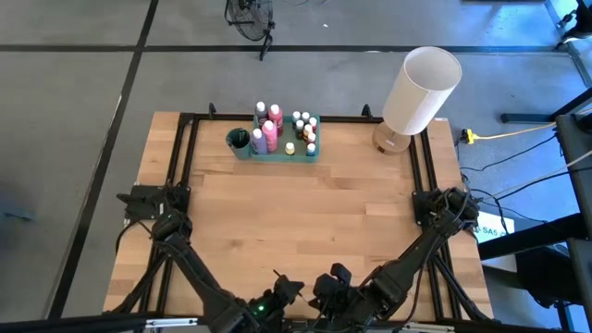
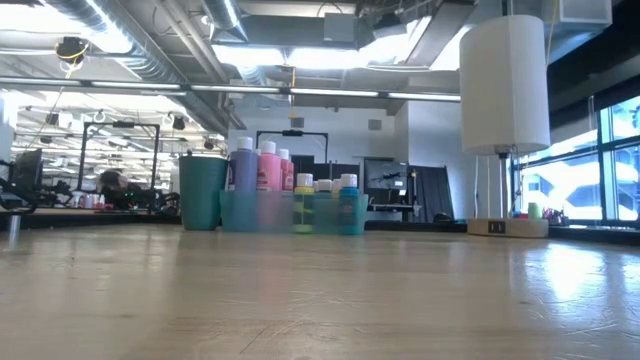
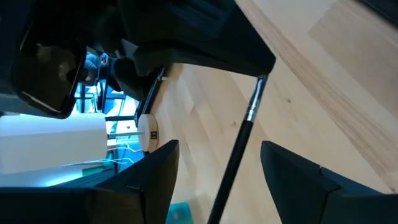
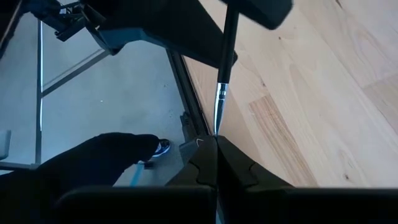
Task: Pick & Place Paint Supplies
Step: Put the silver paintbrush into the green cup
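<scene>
While high view barely shows it, right tool pinches paintbrush.

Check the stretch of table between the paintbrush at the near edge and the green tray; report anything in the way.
Nothing visible. Only bare table lies between the paintbrush, in the shut right gripper, and the tray. The lamp stands beside the tray, clear of that line.

Wooden table with green tray, teal cup, lamp.

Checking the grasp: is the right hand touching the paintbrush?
Touching. The right wrist view shows the right hand shut, the paintbrush pinched between its fingertips.
</scene>
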Tool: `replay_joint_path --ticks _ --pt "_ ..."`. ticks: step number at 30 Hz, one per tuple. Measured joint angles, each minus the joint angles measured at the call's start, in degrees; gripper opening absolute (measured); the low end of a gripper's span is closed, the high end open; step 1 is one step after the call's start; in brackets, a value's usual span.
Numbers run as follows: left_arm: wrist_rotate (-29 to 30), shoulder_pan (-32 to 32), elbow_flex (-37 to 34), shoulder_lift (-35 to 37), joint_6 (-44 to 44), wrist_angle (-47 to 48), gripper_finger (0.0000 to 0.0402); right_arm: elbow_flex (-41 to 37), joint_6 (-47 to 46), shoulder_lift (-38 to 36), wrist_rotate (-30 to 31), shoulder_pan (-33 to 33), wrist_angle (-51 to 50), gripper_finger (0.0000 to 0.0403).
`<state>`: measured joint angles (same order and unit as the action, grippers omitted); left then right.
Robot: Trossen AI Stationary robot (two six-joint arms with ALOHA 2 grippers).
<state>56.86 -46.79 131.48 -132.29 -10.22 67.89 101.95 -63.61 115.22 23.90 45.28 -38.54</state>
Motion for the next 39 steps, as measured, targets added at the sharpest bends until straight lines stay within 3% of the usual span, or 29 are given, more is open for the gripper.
replay_joint_path --ticks 6,24,29,39 --pt "-0.3 0.12 0.0 0.0 0.0 -0.01 0.0203 0.0 0.19 0.0 -0.02 0.0 -0.24 0.0" --pt "-3.09 0.62 0.0 -0.06 2.48 0.2 0.0056 0.0 0.13 -0.03 -0.04 0.02 -0.21 0.0" --pt "-6.79 0.75 0.0 -0.09 3.05 0.34 0.0016 0.0 1.34 -0.07 -0.2 0.04 -0.29 0.0" --pt "-7.32 0.82 0.0 -0.11 5.08 0.02 0.0012 0.07 2.65 -0.07 -1.92 -0.33 -0.83 0.0019"
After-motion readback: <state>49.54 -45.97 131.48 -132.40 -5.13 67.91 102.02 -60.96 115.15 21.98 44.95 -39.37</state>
